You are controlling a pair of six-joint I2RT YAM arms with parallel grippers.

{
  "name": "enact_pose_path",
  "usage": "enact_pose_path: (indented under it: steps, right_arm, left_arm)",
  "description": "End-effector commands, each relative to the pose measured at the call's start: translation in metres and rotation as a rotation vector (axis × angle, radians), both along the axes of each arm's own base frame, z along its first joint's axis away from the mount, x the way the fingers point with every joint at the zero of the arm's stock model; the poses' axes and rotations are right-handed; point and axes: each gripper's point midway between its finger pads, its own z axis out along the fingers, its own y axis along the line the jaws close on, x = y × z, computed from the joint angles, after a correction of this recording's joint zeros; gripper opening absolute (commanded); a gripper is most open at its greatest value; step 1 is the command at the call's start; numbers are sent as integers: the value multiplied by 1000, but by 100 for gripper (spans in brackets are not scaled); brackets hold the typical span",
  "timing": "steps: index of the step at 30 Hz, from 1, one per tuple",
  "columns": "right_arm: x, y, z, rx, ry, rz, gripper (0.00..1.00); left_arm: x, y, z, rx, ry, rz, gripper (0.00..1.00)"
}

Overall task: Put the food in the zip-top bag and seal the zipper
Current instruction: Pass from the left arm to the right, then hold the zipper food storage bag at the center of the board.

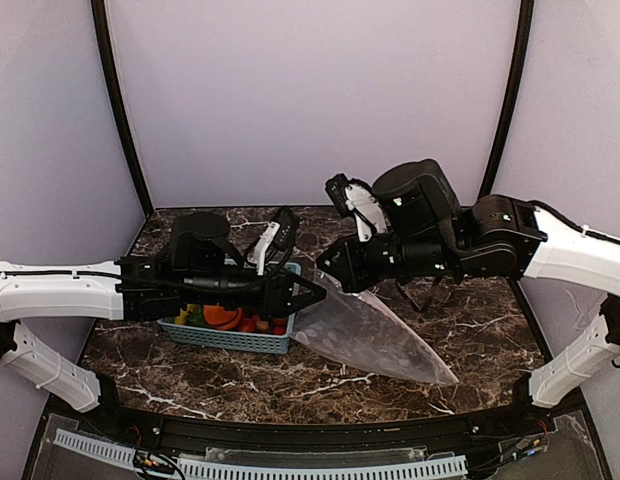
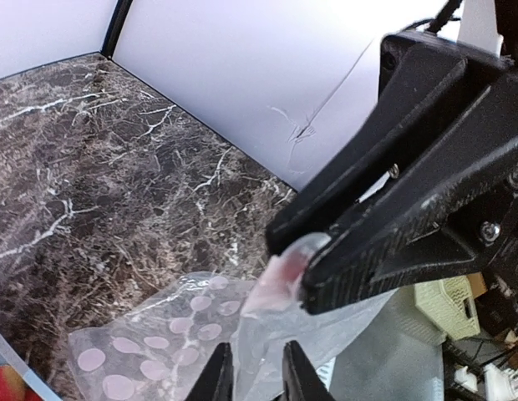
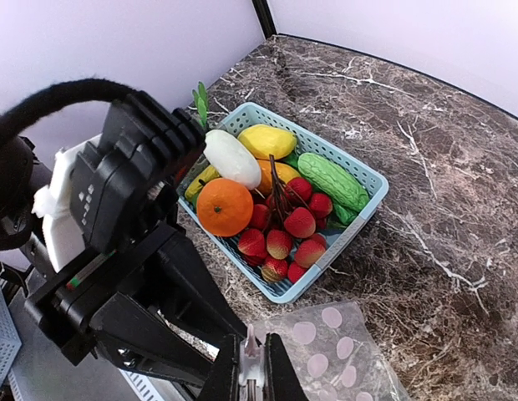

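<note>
Marble table, with both arms reaching inward to meet over its middle.

One zip-top bag. It hangs from the meeting point and slants down toward the near right, its long axis running that way and its lower end on the table. We see no food in it.

One blue basket sits just left of the bag, beneath the left arm. That arm is therefore the nearer to the food. From the held corner the basket lies leftward and below.

Contents, counted from the right wrist view:
- one orange
- one white radish
- one mango
- one bitter melon
- about ten lychees
- a leafy sprig
- more is partly hidden

Right gripper: jaws closed tight on the bag's upper edge.

Left gripper: fingers a narrow gap apart with film between them. Whether they pinch it we cannot tell.

The zipper we cannot make out.
</note>
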Motion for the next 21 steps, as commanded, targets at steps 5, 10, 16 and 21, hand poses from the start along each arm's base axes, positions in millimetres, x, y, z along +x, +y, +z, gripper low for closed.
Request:
enact_pose_path:
  steps: [5,10,16,21]
  right_arm:
    - [-17,-4,33,162,-35,104,0]
    - [-31,-6,46,243,-34,199,0]
    - [-42,-11,54,310,-15,269,0]
    - [-44,-14,52,323,4,280,0]
  left_arm:
    - [-15,9,29,-121,-17,-42,52]
    - [-23,7,48,-179,-38,-91,66]
    - [-31,0,66,-215,-57,-154,56]
    - [-34,-5,75,-246,-63,-192,50]
